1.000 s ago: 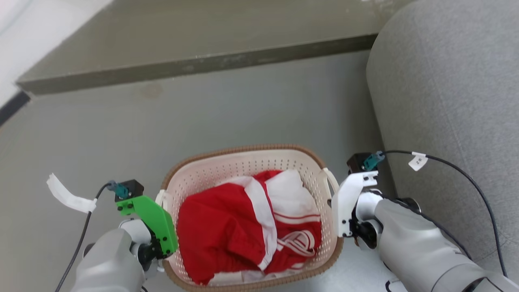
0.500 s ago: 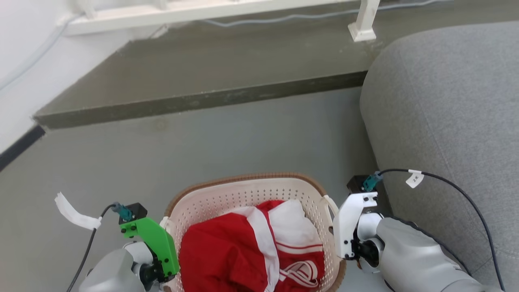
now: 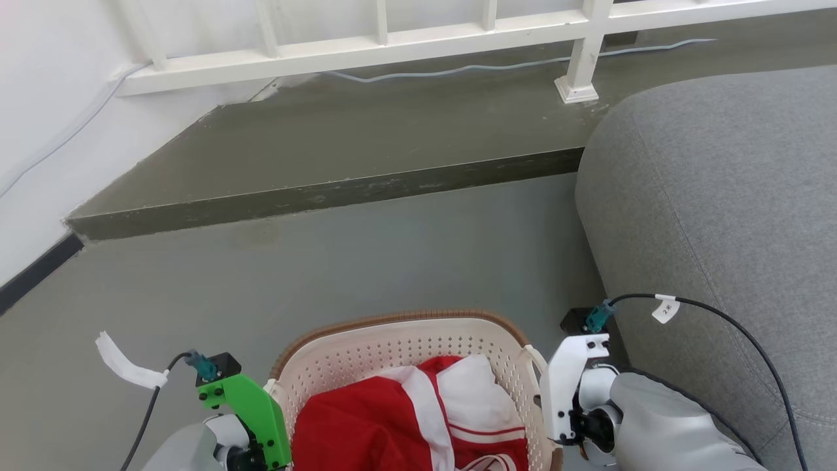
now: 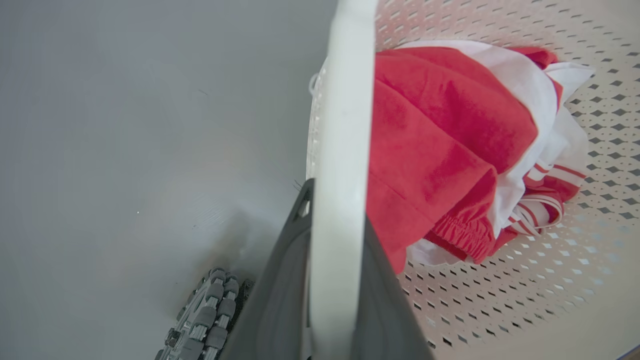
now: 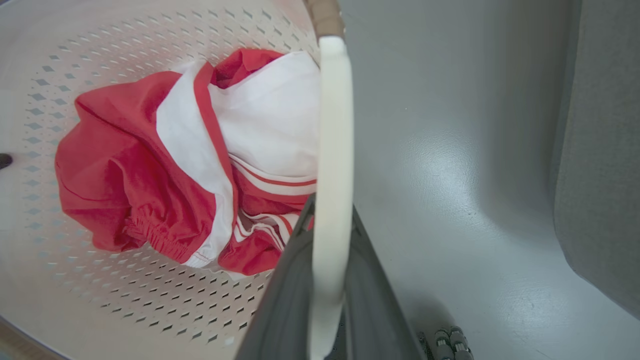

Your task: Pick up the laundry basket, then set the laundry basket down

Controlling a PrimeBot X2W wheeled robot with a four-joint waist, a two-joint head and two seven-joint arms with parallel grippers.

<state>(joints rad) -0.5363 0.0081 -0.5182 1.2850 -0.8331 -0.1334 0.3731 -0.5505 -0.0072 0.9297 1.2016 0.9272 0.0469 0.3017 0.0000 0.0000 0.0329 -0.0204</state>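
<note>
Dark fingers of the left gripper (image 4: pixel 334 215) and right gripper (image 5: pixel 330 215) are each clamped narrow on a white side handle (image 4: pixel 345 100). Both arms ought to move level and in step, I'd say, so the laundry basket (image 3: pixel 392 353), low at six o'clock, won't tip its red-and-white clothing (image 3: pixel 366 425). A grey sofa (image 3: pixel 719 196) sits at three o'clock.

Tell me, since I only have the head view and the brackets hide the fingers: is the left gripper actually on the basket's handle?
Observer: Yes. The left gripper is shut on the left handle of the laundry basket, a dark finger each side.
Operator: And the right?
Observer: Same: the right gripper is shut on the right handle.
Operator: What's in the basket's near half?
Observer: One clothing bundle, red and white, with bare perforated bottom around it.
</note>
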